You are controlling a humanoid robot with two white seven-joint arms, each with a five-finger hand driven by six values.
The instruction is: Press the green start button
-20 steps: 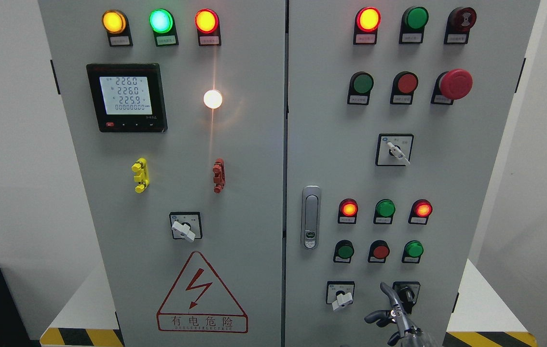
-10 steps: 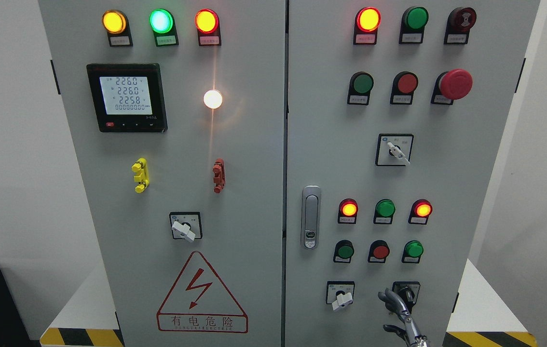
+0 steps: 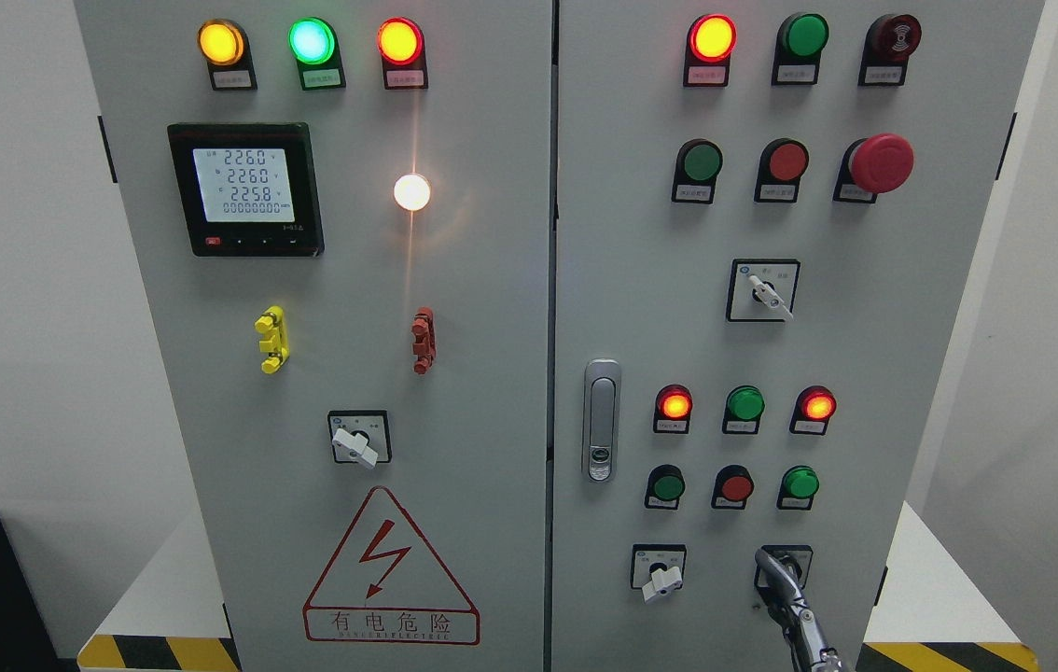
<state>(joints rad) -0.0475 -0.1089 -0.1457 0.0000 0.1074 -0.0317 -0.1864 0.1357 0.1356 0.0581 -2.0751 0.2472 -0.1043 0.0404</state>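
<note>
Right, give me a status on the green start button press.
Done: nothing shows as pressed. In hand: the right hand is raised at the cabinet's lower right, a finger over the lower right selector switch, below the button rows. Left: reach a green button and press it; which green one is the start button I cannot tell.

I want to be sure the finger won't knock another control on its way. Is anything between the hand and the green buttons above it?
Nothing visible blocks it. The right hand sits over the lower right selector switch, and bare panel separates it from the green button straight above; the red button sits close beside on the left.
</note>
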